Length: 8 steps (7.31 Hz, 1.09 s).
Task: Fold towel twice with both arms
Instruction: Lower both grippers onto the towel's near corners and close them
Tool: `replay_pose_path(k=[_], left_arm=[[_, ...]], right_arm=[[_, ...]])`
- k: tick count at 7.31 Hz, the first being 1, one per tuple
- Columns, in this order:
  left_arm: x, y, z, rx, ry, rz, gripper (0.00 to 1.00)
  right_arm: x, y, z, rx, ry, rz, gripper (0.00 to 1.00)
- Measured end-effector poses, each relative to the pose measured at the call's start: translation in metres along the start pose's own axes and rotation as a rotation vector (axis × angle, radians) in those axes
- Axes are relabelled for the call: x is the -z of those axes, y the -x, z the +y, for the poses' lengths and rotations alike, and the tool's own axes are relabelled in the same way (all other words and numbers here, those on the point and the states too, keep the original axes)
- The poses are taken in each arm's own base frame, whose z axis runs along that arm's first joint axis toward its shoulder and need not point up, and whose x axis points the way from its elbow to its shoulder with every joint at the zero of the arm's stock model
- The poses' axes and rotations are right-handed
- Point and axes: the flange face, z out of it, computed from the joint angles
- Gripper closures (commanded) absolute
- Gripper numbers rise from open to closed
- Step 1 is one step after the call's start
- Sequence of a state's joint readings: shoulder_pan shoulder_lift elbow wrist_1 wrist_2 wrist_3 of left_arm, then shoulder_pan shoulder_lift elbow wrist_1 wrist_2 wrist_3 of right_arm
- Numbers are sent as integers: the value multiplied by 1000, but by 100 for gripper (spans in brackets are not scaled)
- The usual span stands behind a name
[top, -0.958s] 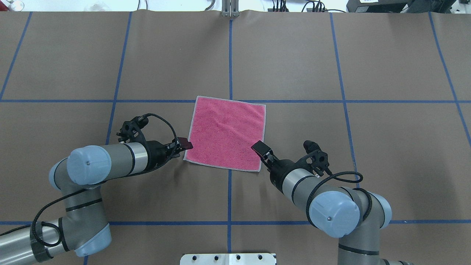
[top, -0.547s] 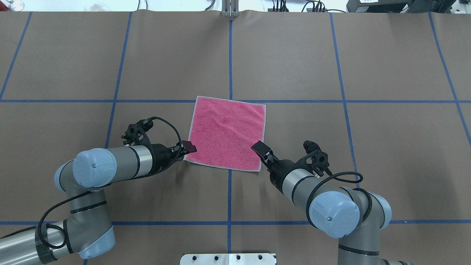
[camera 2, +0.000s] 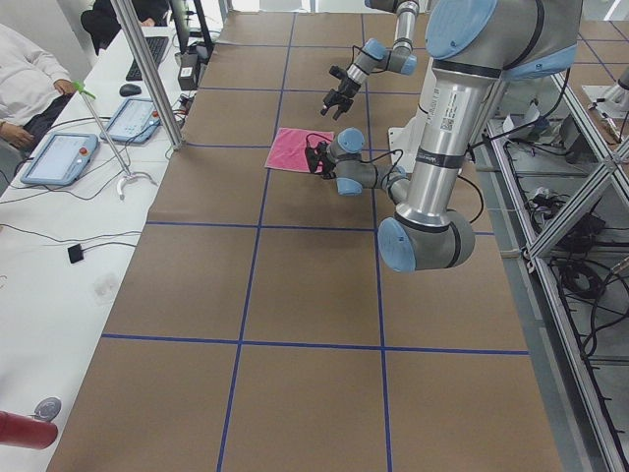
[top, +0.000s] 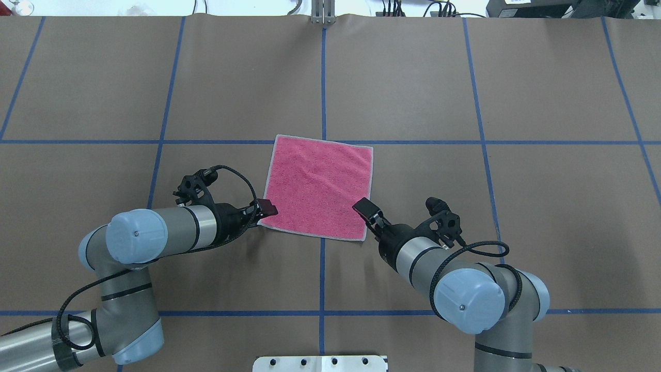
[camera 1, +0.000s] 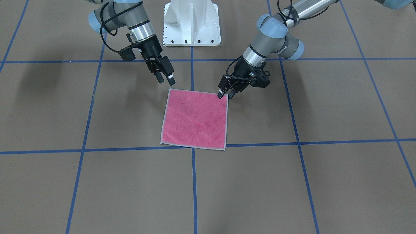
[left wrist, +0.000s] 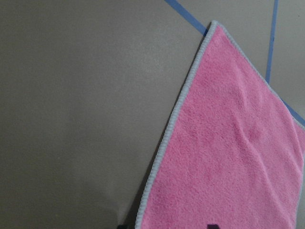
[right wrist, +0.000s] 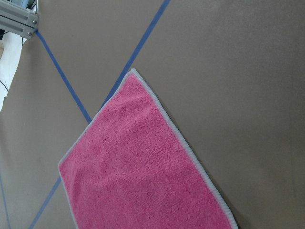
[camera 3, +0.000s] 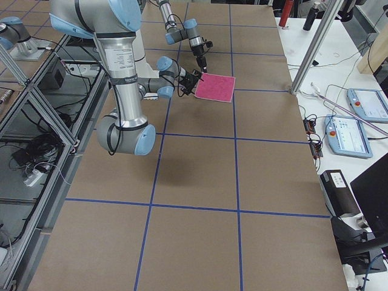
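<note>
On brown tabletop (top: pixel 413 77): flat square pink terry towel (top: pixel 317 187), grey stitched edging; left hand (camera 1: pixel 225 95), right hand (camera 1: pixel 165 80) released.

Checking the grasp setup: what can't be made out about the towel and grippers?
Towel underside: hidden everywhere; it lies flat.
Left gripper contact with the corner: its tips cut off by left wrist view's bottom edge.
Right gripper height above towel: absent from its wrist view; tiny in side views.

Left arm (top: pixel 175 230) enters overhead view from 8 o'clock, forearm low, pointing toward 3 o'clock. Left tool (top: pixel 266 208) fingers parted. Right arm (top: pixel 418 258) enters from 5 o'clock, wrist aimed toward 10 o'clock. Right tool (top: pixel 367 209) tilted downward, fingers parted.
</note>
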<state>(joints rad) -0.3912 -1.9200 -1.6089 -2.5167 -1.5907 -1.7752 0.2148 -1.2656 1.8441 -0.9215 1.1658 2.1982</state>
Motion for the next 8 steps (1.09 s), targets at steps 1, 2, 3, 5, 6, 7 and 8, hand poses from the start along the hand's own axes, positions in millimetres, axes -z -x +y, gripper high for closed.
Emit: replay_pose_path(k=[1,2,3,5,6,7,8], left_arm=[[-1,0,1,1,0,-5,36],[-1,-1,1,1,0,-6,43],[-1,-2,2,1,1,-5,53],[-1,-3,3,0,3,-5,54],[-1,-3,4,-1,5,-5,55],[0,-3,6,-2,7,-4,58],[0,-3,7,-2,8,-3,61]], right_arm=[[0,0,0,0,0,0,1],[0,0,0,0,0,0,0],[0,0,0,0,0,1,1],[0,0,0,0,0,1,0],[0,0,0,0,0,1,0],[0,-1,0,1,-1,1,1],[0,-1,0,1,-1,2,1]])
